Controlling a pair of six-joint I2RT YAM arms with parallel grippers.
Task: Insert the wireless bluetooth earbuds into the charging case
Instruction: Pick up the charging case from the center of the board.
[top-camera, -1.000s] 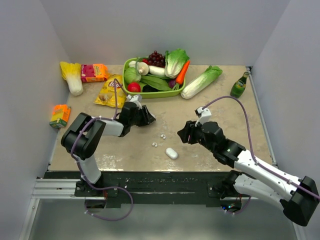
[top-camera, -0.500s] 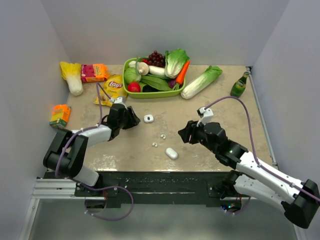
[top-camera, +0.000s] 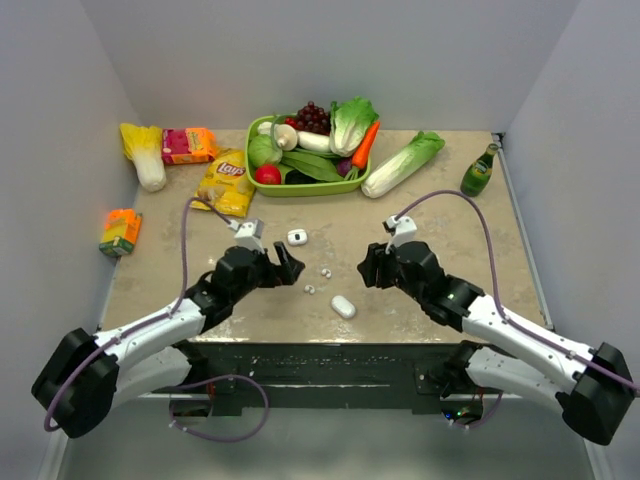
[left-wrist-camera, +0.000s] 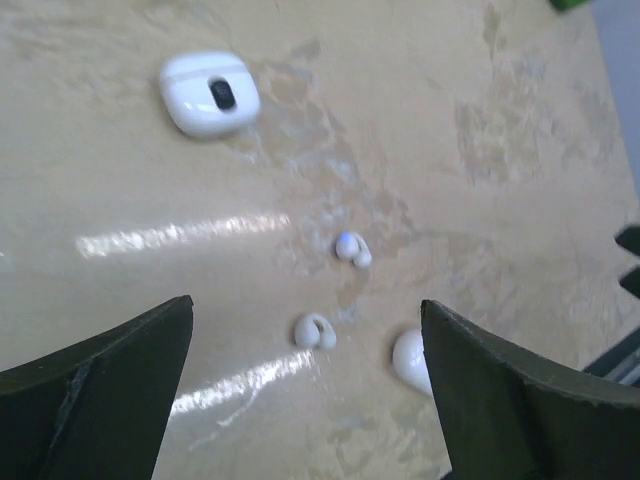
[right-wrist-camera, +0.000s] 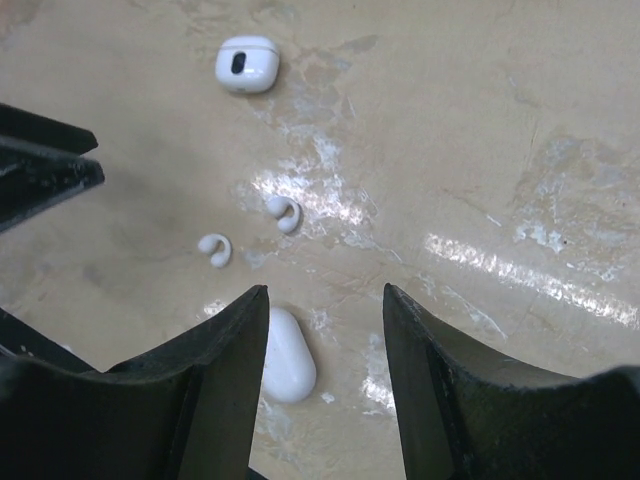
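One earbud (right-wrist-camera: 284, 212) and a second earbud (right-wrist-camera: 214, 249) lie loose on the tan worktop (top-camera: 450, 220). They are near each other but apart, and neither sits in anything. Just beyond them, toward the back, rests the charging case (right-wrist-camera: 246, 64), a small rounded white box with a dark oval mark on its upper face. Whether that mark is an open socket or a closed lid cannot be told. On the near side of the earbuds lies a smooth white oval pod (right-wrist-camera: 287, 368), perhaps another case or a lid, touching neither earbud.

The left end effector (top-camera: 287, 268) hangs just left of the earbuds with its fingers spread wide and nothing between them. Its wrist view looks down past both fingers onto the earbuds and the case. The right end effector (top-camera: 366, 268) hangs just right of them, fingers also apart and empty, roughly over the oval pod.

As a judgement, the inserting has not begun. Both earbuds are yet to be picked up, carried to the case and seated, and the case may first need opening.

Farther back stands a green basket (top-camera: 300, 190) of vegetables, well apart from all this.
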